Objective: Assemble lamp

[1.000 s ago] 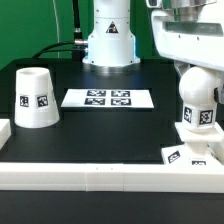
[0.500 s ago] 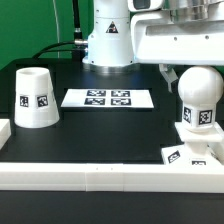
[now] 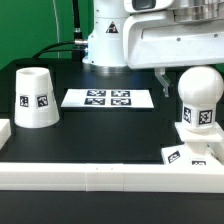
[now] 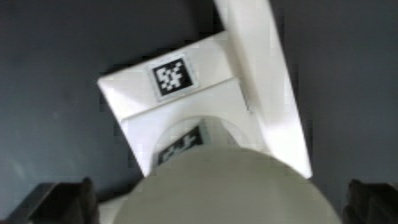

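Observation:
The round-topped bulb (image 3: 200,98) stands upright on the low square base (image 3: 193,150) at the exterior view's right. My gripper (image 3: 188,66) hangs just above the bulb's top, open, one dark finger (image 3: 163,78) showing beside it. In the wrist view the bulb's dome (image 4: 222,185) fills the space between my fingers (image 4: 63,203), with a gap on each side of it; the base (image 4: 178,85) with its tag lies below. The cup-like shade (image 3: 35,97) stands alone at the exterior view's left, far from my gripper.
The marker board (image 3: 108,98) lies flat in the middle of the black table. A long white border rail (image 3: 100,175) runs along the front, and it also shows beside the base in the wrist view (image 4: 267,60). The arm's white pedestal (image 3: 108,45) stands at the back.
My gripper, which covered the bulb's top, has turned in place above it. The whole bulb now shows, standing on the base.

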`<state>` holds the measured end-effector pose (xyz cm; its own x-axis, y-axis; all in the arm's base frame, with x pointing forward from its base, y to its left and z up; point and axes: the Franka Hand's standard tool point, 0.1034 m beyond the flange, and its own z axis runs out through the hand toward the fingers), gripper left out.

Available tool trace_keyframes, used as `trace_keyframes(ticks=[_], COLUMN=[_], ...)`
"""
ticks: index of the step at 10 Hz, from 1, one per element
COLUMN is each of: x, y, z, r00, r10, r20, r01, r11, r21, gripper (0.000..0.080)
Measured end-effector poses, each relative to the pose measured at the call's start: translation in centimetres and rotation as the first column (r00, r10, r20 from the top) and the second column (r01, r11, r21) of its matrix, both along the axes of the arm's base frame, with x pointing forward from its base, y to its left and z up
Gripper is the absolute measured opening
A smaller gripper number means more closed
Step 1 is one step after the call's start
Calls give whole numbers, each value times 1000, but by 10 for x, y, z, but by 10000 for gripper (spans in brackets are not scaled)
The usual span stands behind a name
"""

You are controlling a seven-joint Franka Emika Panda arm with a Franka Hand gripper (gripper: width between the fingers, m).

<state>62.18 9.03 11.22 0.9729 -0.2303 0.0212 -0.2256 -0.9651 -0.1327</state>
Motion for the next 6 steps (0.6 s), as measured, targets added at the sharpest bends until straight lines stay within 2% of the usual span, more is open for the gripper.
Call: trace_keyframes(ticks=[2,6], x=[0,2], y=[2,1], z=[0,1], r00=[974,864], r10=[226,500], r20=[24,53], r01=[-225,-496], r11=[973,865], r21=[-44,-76], gripper=[699,699])
